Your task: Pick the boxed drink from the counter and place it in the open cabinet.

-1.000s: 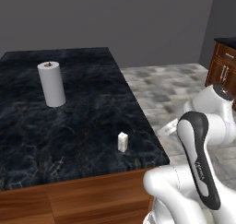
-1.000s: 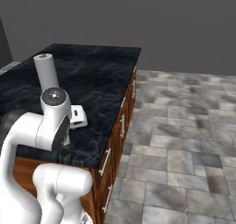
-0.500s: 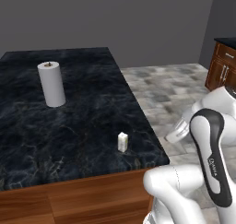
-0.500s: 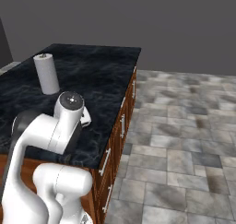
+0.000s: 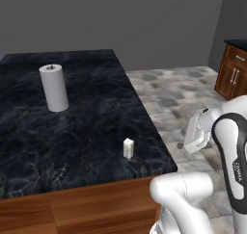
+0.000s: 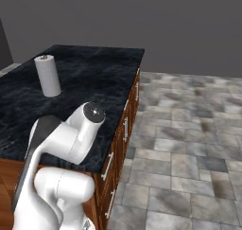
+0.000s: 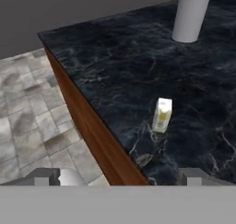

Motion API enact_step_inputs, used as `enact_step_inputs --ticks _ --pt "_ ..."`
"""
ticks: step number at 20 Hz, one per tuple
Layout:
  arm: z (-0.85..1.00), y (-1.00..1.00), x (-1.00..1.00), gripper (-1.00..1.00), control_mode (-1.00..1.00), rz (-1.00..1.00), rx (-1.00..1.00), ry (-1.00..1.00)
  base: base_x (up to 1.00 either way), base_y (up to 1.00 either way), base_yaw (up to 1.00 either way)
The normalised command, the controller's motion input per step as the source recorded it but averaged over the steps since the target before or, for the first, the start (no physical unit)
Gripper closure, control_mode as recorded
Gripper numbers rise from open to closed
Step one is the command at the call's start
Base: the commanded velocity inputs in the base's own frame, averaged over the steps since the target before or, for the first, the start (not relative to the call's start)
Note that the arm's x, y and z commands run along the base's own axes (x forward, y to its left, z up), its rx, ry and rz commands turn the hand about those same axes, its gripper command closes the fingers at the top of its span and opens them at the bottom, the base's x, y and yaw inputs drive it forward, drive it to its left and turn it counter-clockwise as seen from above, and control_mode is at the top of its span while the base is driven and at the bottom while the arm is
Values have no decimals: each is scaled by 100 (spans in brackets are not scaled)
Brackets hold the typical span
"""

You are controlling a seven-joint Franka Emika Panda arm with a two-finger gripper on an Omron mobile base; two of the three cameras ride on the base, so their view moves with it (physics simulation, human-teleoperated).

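Observation:
The boxed drink (image 5: 128,148) (image 7: 162,114), a tiny cream carton, stands upright on the black stone counter (image 5: 87,108) (image 7: 138,57) (image 6: 94,77), close to its near right corner. My gripper (image 5: 193,139) (image 7: 119,178) hangs above the counter's near right corner, higher than the drink. It looks back at the carton from a short distance. Its fingertips (image 7: 44,177) stand wide apart with nothing between them, so it is open. In the right base view my own arm covers the spot where the drink stands. The open cabinet is out of view.
A tall white paper towel roll (image 5: 54,87) (image 6: 47,75) (image 7: 191,13) stands farther back on the counter. Grey tiled floor (image 5: 183,93) lies right of the counter. Low brown cabinets with drawers (image 5: 234,74) stand at the far right. Drawer handles (image 6: 125,127) line the counter's side.
My arm has swung round: the elbow rose and moved right in the left base view, and the hand turned above the counter's near right corner. The drink and the roll have not moved.

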Motion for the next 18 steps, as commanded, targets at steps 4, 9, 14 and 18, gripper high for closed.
enact_step_inputs --ticks 4,9,14,18 --pt "-20 0 -1 -100 -100 12 11 -21 0 0 0" --pt "-22 0 -1 -100 -100 10 12 -19 0 0 0" --pt "-23 0 0 -100 -100 5 11 -13 0 0 0" --pt "-23 0 0 -100 -100 3 13 -12 0 0 0"
